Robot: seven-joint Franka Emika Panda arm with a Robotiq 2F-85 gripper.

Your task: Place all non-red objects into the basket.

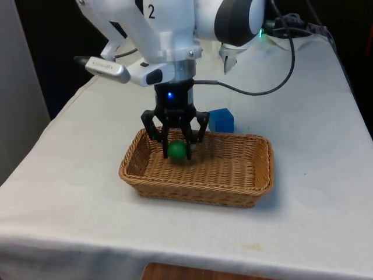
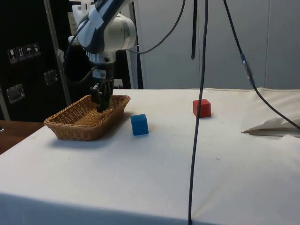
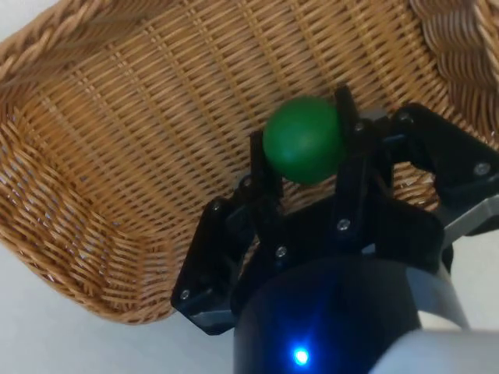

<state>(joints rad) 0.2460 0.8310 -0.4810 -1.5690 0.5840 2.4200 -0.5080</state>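
While the green ball (image 1: pixel 177 150) sits pinched between the two black fingers (image 3: pixel 260 167), it hangs inside the wicker basket (image 1: pixel 250 192), low over the woven floor near the end at the front view's left. The gripper (image 1: pixel 176 140) points straight down into the basket, its fingers pressed against opposite sides of the ball; whether the ball touches the weave beneath cannot be told. Just beyond the basket's far rim, a blue cube (image 1: pixel 221 121) rests on the white cloth (image 1: pixel 70 192), close beside the basket but outside it. A red cube (image 2: pixel 202 108) stands on the cloth well apart from both.
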